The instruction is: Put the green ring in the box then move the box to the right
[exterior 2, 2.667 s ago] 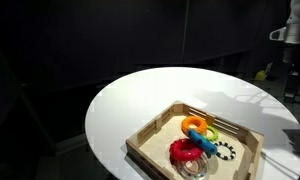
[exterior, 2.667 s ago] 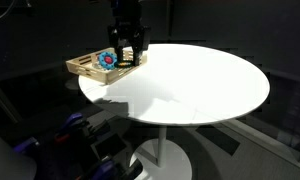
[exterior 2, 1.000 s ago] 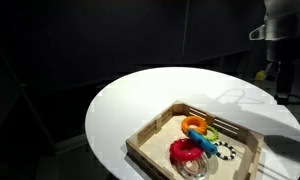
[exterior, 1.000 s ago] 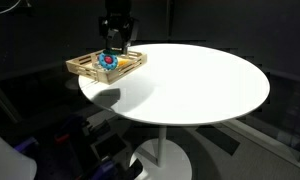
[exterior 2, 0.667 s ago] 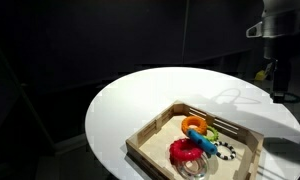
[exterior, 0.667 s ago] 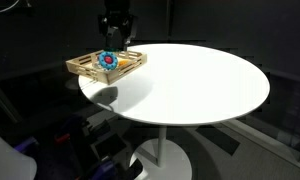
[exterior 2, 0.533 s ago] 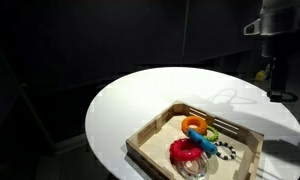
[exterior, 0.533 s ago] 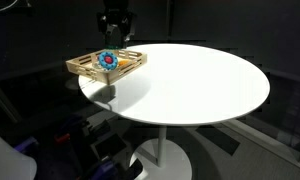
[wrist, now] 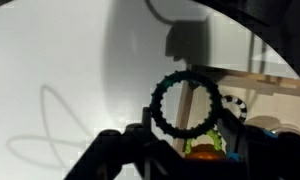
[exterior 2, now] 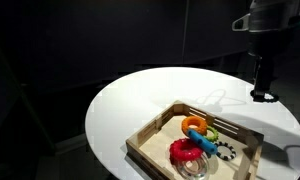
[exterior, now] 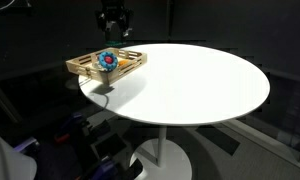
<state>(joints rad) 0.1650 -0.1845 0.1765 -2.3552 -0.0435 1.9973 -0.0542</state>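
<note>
My gripper [wrist: 185, 137] is shut on a dark green toothed ring [wrist: 156, 105], which lies level between the fingers in the wrist view. A wooden box [exterior 2: 150, 135] sits on the white round table [exterior 2: 130, 100], with a red ring [exterior 2: 185, 152], an orange ring [exterior 2: 195, 127], a light green piece [exterior 2: 213, 131] and a striped ring [exterior 2: 226, 152] inside. In an exterior view my gripper [exterior 2: 260, 94] hangs in the air beyond the box's far corner. In the wrist view the box rim [wrist: 275, 82] lies just past the ring. In an exterior view the gripper [exterior: 112, 22] is above the box [exterior: 82, 68].
The box sits near the table's edge [exterior: 90, 90]. Most of the white tabletop [exterior: 200, 80] lies beside it. The surroundings are dark, with blue shapes [exterior: 30, 145] low beside the table's pedestal [exterior: 165, 150].
My gripper has risen a little beside the box with the ring in it. It has drifted across towards the box's far side.
</note>
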